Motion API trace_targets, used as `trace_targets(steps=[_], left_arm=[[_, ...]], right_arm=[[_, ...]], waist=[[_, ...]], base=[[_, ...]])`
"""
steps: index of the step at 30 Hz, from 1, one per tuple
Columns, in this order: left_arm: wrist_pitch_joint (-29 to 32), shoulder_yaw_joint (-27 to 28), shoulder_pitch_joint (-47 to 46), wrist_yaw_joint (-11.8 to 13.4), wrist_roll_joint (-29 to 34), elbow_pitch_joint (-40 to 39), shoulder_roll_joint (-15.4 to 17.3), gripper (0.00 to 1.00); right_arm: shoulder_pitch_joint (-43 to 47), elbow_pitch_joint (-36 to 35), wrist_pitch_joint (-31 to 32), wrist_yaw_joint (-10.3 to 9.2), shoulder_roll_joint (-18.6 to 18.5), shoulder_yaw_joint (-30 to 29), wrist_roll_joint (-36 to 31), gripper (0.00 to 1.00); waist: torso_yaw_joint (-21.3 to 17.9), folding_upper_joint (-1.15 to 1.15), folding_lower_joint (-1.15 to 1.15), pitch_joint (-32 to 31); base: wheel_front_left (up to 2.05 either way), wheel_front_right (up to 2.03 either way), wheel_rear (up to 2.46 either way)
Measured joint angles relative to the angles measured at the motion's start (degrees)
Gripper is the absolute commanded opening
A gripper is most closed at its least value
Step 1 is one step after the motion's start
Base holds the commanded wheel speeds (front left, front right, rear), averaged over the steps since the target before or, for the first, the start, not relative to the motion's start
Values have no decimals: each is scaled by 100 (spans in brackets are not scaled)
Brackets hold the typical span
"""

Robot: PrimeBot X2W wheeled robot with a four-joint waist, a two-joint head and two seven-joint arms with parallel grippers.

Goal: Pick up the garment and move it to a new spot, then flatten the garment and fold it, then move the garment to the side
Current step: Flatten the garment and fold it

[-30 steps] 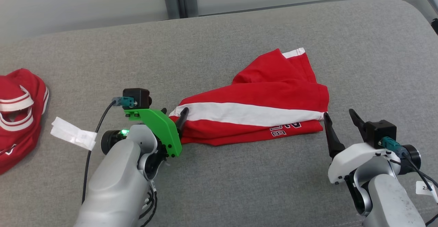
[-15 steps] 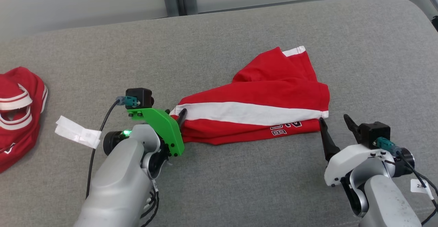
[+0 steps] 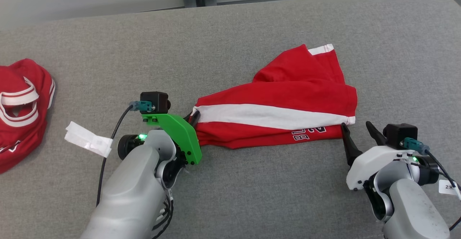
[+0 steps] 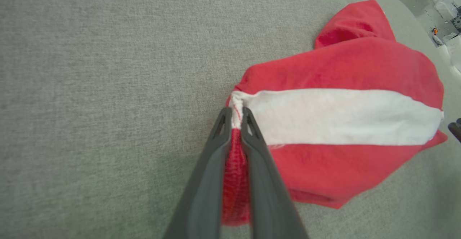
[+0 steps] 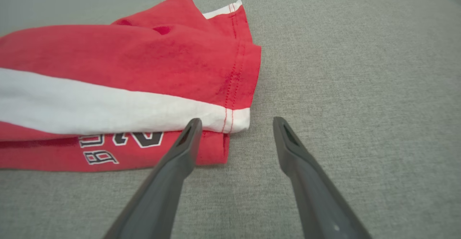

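Note:
The garment (image 3: 281, 102) is red with a broad white stripe and dark lettering, lying folded over on the grey cushion. My left gripper (image 3: 194, 116) is shut on its left corner; in the left wrist view the fingers (image 4: 236, 114) pinch the hem of the garment (image 4: 335, 113) where the white stripe ends. My right gripper (image 3: 356, 129) stands open at the garment's lower right corner. In the right wrist view its left fingertip (image 5: 192, 127) lies over the hem of the garment (image 5: 144, 69) and its right one hovers over bare fabric of the cushion.
A second red and white garment (image 3: 21, 102) lies bunched at the cushion's left edge. A white paper tag (image 3: 88, 140) hangs beside my left arm's cable. The grey cushion (image 3: 252, 26) ends at a pale wall and a grey post at the back.
My left gripper has shut on the garment's left corner. The whole picture has shifted as the camera moved; the right gripper stays open at the right corner.

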Motion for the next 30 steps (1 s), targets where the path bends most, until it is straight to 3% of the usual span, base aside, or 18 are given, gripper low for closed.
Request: trace_targets(steps=[5, 13, 29, 30], left_arm=[[-112, -159, -4, 0, -114, -29, 0, 0], [-249, -375, -119, 0, -200, -25, 0, 0], [-410, -547, -241, -48, -348, 115, 0, 0], [-435, -557, -243, -49, -360, 118, 0, 0]], right_arm=[[-104, 243, -7, -1, 44, -131, 485, 100], [-396, 664, -91, -1, 32, 131, 1292, 100], [-655, 843, -624, -2, -160, 893, 1957, 100], [-688, 845, -659, -2, -185, 899, 1957, 93]], waist=[[46, 0, 0, 40], [104, 0, 0, 138], [72, 0, 0, 203], [70, 0, 0, 200]], base=[[0, 0, 0], [0, 0, 0], [0, 0, 0], [0, 0, 0]])
